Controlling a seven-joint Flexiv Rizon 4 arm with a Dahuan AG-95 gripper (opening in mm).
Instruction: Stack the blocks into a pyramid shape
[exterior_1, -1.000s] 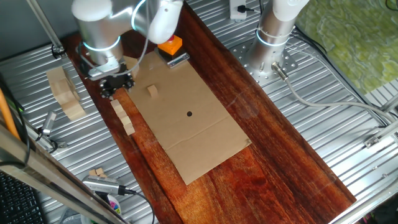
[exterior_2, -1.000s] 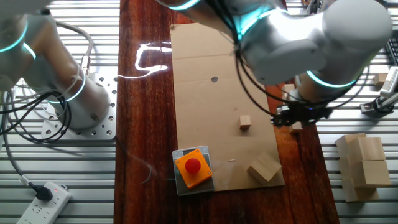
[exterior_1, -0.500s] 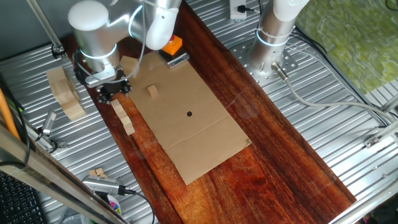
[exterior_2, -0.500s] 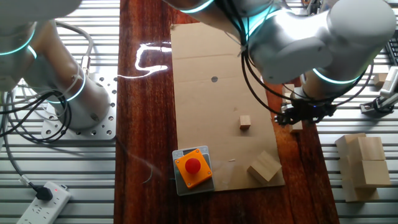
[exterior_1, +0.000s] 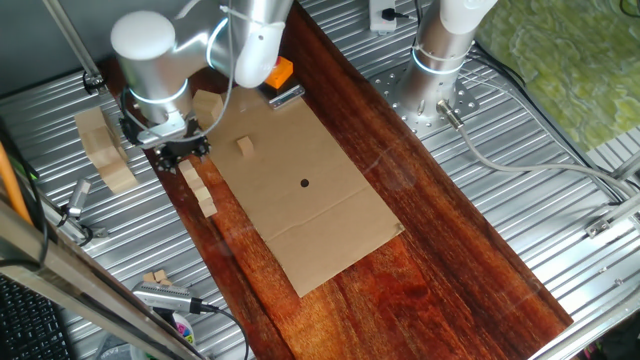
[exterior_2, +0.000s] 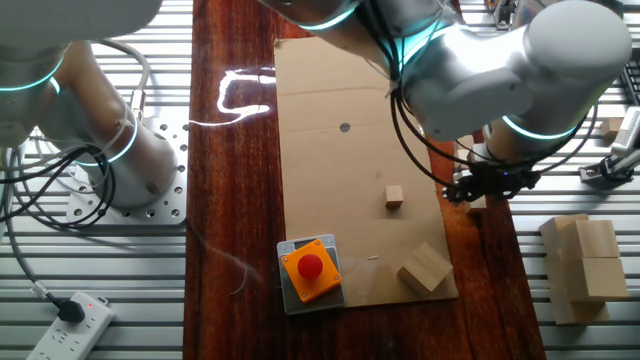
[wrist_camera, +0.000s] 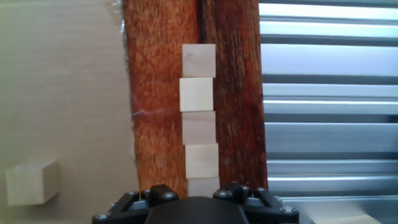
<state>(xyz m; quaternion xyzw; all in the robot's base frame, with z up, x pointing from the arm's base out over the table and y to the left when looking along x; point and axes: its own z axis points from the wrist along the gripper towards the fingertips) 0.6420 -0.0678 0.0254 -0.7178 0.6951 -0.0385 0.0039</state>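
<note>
Hand view: gripper (wrist_camera: 200, 198), opening not discernible, hangs over the near end of the row of blocks (wrist_camera: 199, 118); descend centred on one block.

End effector (exterior_1: 181, 150) moved back along block row (wrist_camera: 199, 118), slightly.

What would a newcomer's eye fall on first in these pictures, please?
Probably the big silver arm bent low over the wooden board's edge, its gripper above a straight row of blocks. Next, the orange-and-red button at the cardboard's end, with one lone block nearby.
</note>
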